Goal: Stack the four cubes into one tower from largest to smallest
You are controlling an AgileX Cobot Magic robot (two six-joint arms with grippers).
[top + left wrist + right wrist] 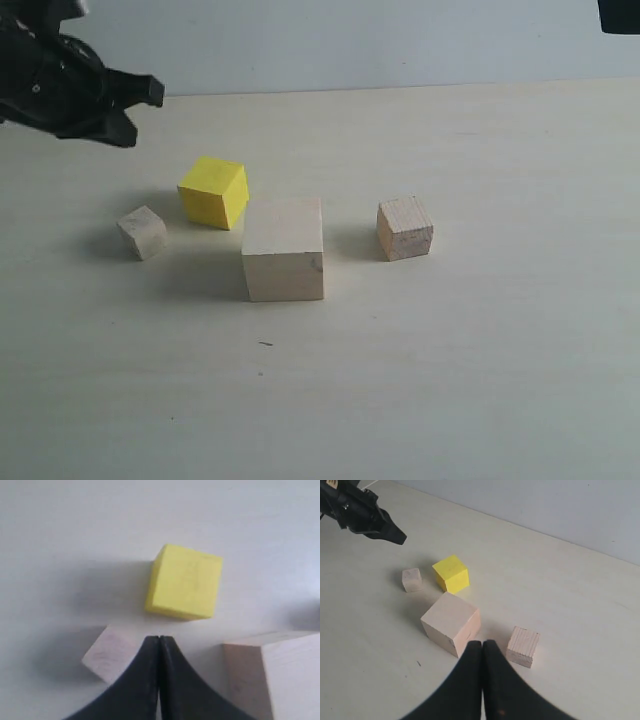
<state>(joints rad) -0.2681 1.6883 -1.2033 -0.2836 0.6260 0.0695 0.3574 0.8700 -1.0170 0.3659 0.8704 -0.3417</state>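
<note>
Four cubes lie apart on the table, none stacked. The big pale wood cube [283, 250] is in the middle, and the yellow cube [213, 191] sits just behind its left corner. The tiny pale wood cube [142, 232] lies further left, and the smaller pale wood cube [404, 228] to the right. My left gripper [153, 92] hovers shut and empty at the far left, behind the yellow cube [185, 581] and the tiny cube [107, 652]. My right gripper [482, 642] is shut and empty, raised high at the far right, well to the right of the cubes.
The pale table top [450, 380] runs back to a grey wall [380, 40]. A small dark mark [265, 343] lies in front of the big cube. A dark part of the right arm [620, 15] shows in the top right corner.
</note>
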